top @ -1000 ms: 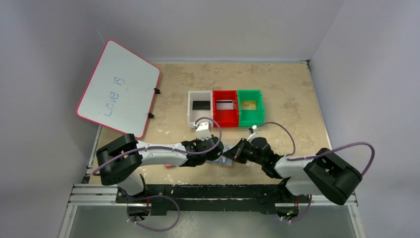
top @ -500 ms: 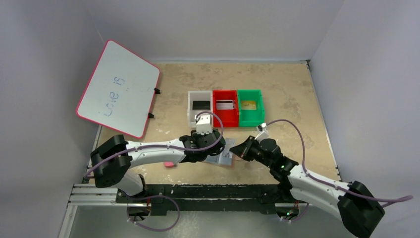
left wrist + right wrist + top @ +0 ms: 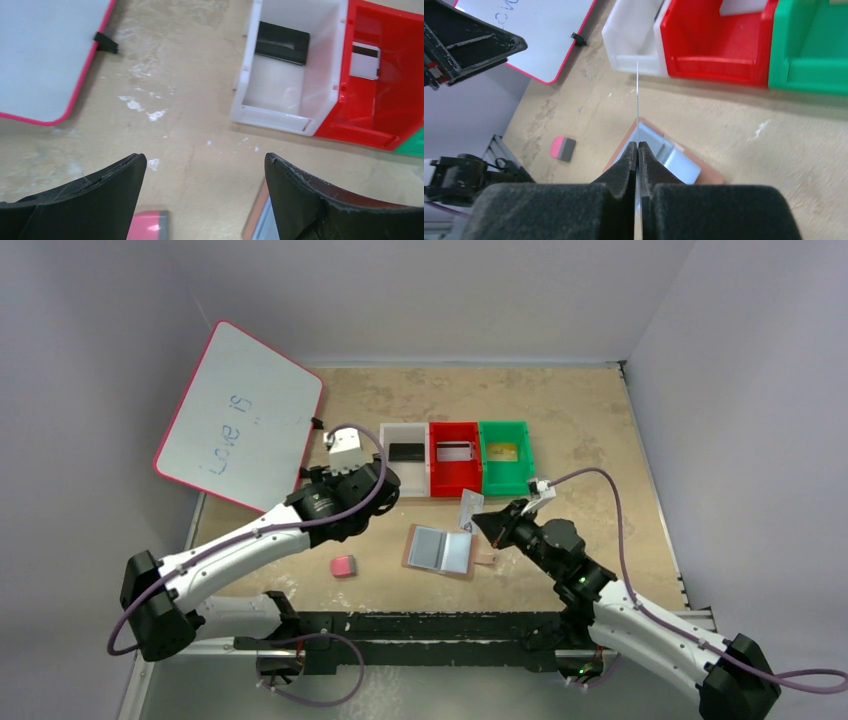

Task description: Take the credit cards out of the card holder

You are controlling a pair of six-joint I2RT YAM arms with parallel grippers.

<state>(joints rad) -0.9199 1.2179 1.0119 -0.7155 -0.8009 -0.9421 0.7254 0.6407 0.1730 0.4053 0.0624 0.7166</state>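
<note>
You hold 1 card [image 3: 470, 508] pinched edge-on in the right gripper [image 3: 638, 145], clear above the open card holder [image 3: 438, 550] on the table [image 3: 580, 440], probably ready for binning, while the left gripper [image 3: 204, 160] hangs wide and empty, out of the way.

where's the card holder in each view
Top external: card holder lies open at lower centre, nearer the arm bases than the white bin.
Left wrist: only an edge, at the bottom right of centre; white bin above it.
Right wrist: just below centre; white bin at top.
Shared landmark: the white bin.
</note>
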